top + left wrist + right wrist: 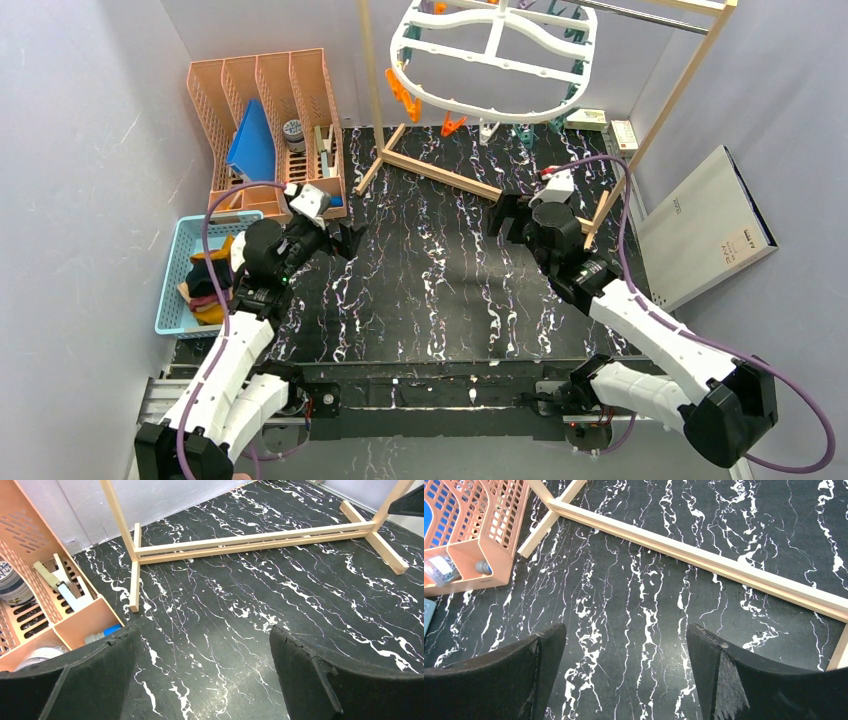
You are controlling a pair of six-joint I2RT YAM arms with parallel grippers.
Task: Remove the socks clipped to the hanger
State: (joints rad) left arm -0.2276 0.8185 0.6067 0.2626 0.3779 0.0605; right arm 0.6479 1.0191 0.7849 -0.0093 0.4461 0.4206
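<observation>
The white oval hanger hangs from the metal rod at the top of the top view, with orange clips and teal clips dangling from its rim. I see no sock clipped to it. Several socks lie piled in the blue basket at the left. My left gripper is open and empty over the black table, right of the basket. My right gripper is open and empty, near the wooden frame's base bar. Both wrist views show only bare table between the fingers.
A wooden frame with a metal rod stands across the back of the marbled black table. An orange slotted organiser holding a blue folder stands at the back left. A grey-white box leans at the right wall. Small boxes sit at the back right.
</observation>
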